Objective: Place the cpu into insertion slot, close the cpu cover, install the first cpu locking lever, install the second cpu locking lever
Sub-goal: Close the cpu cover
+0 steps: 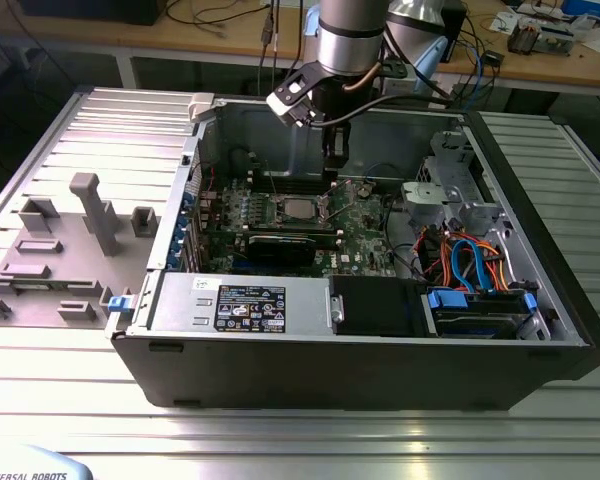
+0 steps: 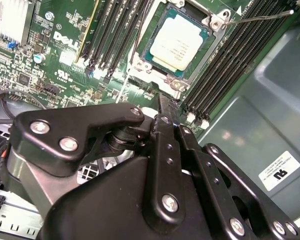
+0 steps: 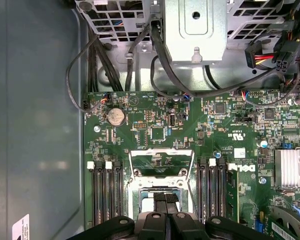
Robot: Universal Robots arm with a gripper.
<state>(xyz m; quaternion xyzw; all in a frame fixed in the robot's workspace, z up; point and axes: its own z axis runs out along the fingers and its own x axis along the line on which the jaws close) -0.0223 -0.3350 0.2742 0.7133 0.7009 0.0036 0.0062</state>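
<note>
Chip seated in socket; cover hinged open. End effector clenched, empty, at socket edge. Cover likely thin, stiff: push free edge, spare fragile chip.

Print is noted at several places and recorded by kind and carrier. In the exterior view, a black label with white panels sits on the silver power supply. It carries fine print and small marks, all illegible. Also there, a strip of capital lettering runs along a pale object at the lower edge, on the exterior view's left. In both wrist views the green motherboard bears a bold white maker's logo and tiny component designators, which are unreadable. In the second wrist view the cpu carries faint engraved lines, not legible. A white sticker with a black mark and small print lies on the grey case panel.
</note>
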